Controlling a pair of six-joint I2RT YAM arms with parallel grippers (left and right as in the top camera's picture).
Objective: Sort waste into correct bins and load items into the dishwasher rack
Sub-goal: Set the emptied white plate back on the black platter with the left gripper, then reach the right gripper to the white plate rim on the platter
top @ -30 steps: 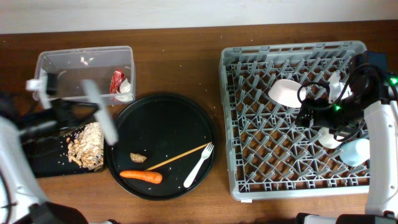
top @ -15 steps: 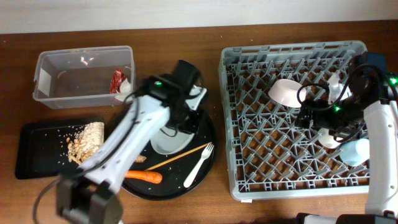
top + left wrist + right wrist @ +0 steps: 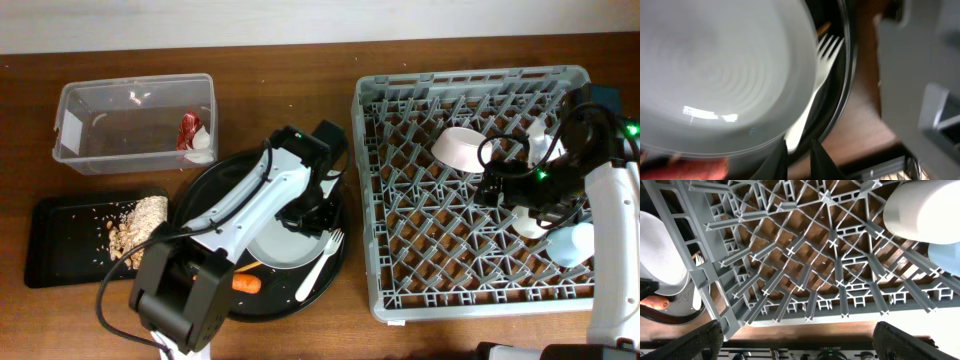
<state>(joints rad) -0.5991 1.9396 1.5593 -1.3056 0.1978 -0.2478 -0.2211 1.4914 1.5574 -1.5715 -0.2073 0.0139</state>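
Observation:
My left gripper (image 3: pixel 312 214) is over the round black tray (image 3: pixel 215 185), its jaws (image 3: pixel 798 159) nearly closed at the rim of the white plate (image 3: pixel 283 242) (image 3: pixel 720 75), which lies low over the tray. The white fork (image 3: pixel 322 262) (image 3: pixel 816 82) lies beside the plate. The carrot (image 3: pixel 247 284) and the chopstick (image 3: pixel 250 265) are partly hidden by my arm. The clear tub (image 3: pixel 100 150) holds the red wrapper (image 3: pixel 189 127) and the white tissue (image 3: pixel 201 155). Food scraps (image 3: pixel 135 228) lie in the shallow black tray (image 3: pixel 60 255). My right gripper (image 3: pixel 500 186) is open and empty above the dishwasher rack (image 3: pixel 400 270) (image 3: pixel 805 255).
The rack holds a cream bowl (image 3: pixel 458 148), a white cup (image 3: pixel 530 222) (image 3: pixel 920 210) and a blue cup (image 3: pixel 575 243) (image 3: pixel 946 255). Crumbs dot the round tray. Bare wood lies between the round tray and the rack (image 3: pixel 350 130).
My left arm has swung from the left-hand bins to the round tray with the plate, which now sits lower and further right. The right arm has not moved.

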